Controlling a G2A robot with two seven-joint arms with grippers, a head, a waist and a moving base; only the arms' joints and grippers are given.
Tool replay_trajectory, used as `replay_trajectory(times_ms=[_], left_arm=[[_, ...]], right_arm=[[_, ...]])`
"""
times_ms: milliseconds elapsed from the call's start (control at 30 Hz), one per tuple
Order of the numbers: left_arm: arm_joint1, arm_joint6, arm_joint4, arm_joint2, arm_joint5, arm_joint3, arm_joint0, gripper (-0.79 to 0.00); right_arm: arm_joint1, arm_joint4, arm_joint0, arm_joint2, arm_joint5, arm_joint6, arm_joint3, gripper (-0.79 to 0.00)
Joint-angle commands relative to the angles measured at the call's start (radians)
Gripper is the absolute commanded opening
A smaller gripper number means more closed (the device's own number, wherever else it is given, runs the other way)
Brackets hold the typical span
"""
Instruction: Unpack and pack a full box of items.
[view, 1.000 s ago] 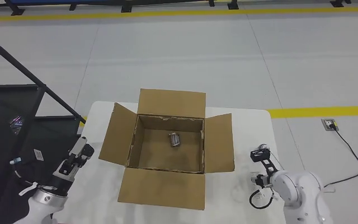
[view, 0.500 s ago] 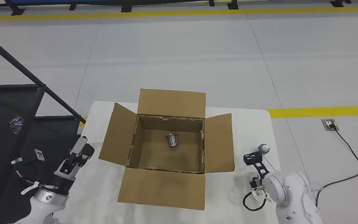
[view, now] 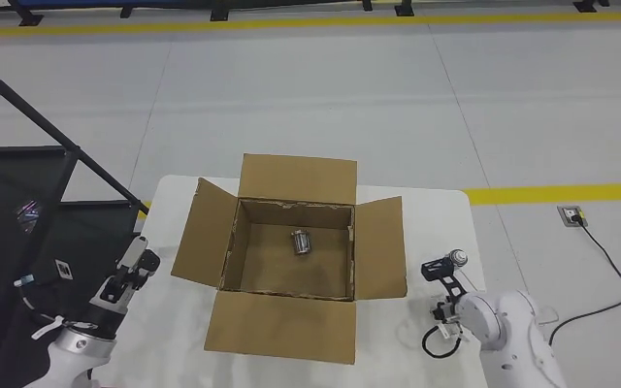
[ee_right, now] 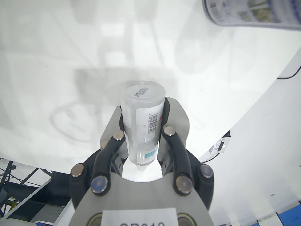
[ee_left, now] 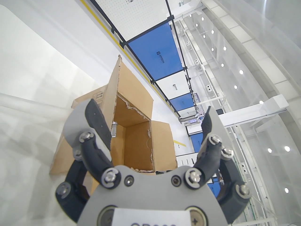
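Top view had the cardboard box point(view: 298, 177) at the middle of the white table point(view: 427, 218), all four flaps folded outward. One small can point(view: 303, 242) lay on the box floor toward 12 o'clock. Seen from the box, the right arm stood at 4 o'clock and the left arm at 8 o'clock, each apart from the flaps. The right wrist view gave the close detail. The right jaws were pinching a clear bottle point(ee_right: 142, 116) around its body, centred between them, with its flat base pointing away toward the table surface and its narrow neck end back toward the wrist. That view also caught a labelled canister point(ee_right: 249, 1) on the table beyond the bottle, near the curved table edge; whether it stood or lay could not be told. The left wrist view looked across the table from outside the box's left flap into the open cavity where the small can lay. The left jaws were spread wide and empty, their dark pads point(ee_left: 97, 121) well apart. For room, a strip of table with the canister on it ran between the tip of the right flap and the 3 o'clock edge, and the held bottle hung over that strip, near the flap. At 9 o'clock the strip between flap and table edge was narrower, and the left arm sat at that edge.
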Motion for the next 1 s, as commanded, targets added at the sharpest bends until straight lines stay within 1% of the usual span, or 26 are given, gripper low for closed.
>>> replay_trajectory(times_ms=[0,167,267,367,433,500,567,667,800,967], left_arm=[[0.001,-0.003,0.002,0.000,0.002,0.000,-0.003,0.000],[0.002,-0.012,0.003,0.007,0.003,-0.001,-0.011,0.000],[0.003,-0.012,0.003,0.009,0.002,-0.002,-0.011,0.000],[0.003,-0.008,-0.002,0.008,-0.005,0.000,-0.003,0.000],[0.003,-0.002,-0.008,0.003,-0.011,0.000,0.005,0.000],[0.002,0.003,-0.014,-0.003,-0.016,0.001,0.014,0.000],[0.002,0.010,-0.024,-0.009,-0.024,0.001,0.024,0.000],[0.000,0.021,-0.039,-0.020,-0.035,0.000,0.041,0.000],[-0.001,0.033,-0.055,-0.035,-0.049,-0.001,0.063,0.000],[-0.003,0.044,-0.072,-0.054,-0.060,-0.003,0.084,0.000]], right_arm=[[0.004,0.035,-0.033,0.024,-0.010,0.018,-0.118,-0.785],[0.013,0.131,-0.121,0.085,-0.009,0.053,-0.470,-0.785],[0.015,0.175,-0.133,0.095,0.015,0.042,-0.626,-0.785],[0.015,0.200,-0.103,0.059,0.058,0.035,-0.717,-0.785],[0.015,0.192,-0.046,0.007,0.076,0.025,-0.717,-0.785],[0.013,0.170,0.020,-0.076,0.098,0.038,-0.717,-0.785],[0.008,0.149,0.095,-0.177,0.121,0.060,-0.687,-0.785],[-0.007,0.120,0.235,-0.337,0.175,0.068,-0.573,-0.785],[-0.043,0.153,0.415,-0.526,0.259,0.054,-0.354,-0.785],[-0.096,0.188,0.570,-0.704,0.343,-0.012,-0.070,-0.785]])
